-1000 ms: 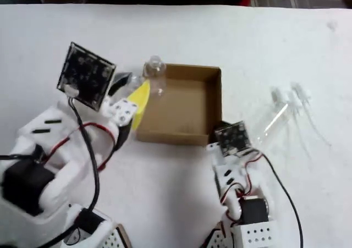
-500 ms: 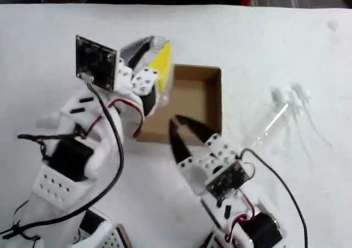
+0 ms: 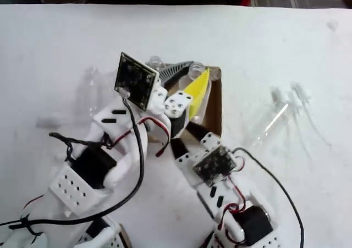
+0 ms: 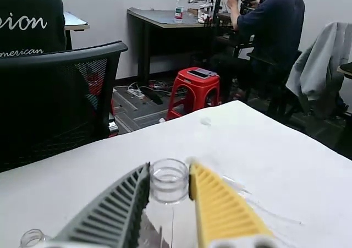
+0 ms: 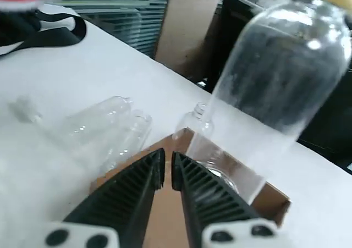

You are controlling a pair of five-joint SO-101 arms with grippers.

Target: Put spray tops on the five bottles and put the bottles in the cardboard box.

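The high camera, fixed overhead, is looking down over the table [image 3: 264, 33]. The left wrist camera is looking low across it toward the room, the right closely down at the box [image 5: 272, 204]; all are sharing the held bottle [image 4: 169, 179].

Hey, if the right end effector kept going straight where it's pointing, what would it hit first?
Probably the brown cardboard box: the right end effector points into it, toward a corner. The clear plastic bottle in the left end effector hangs beside that line; depth is unclear.
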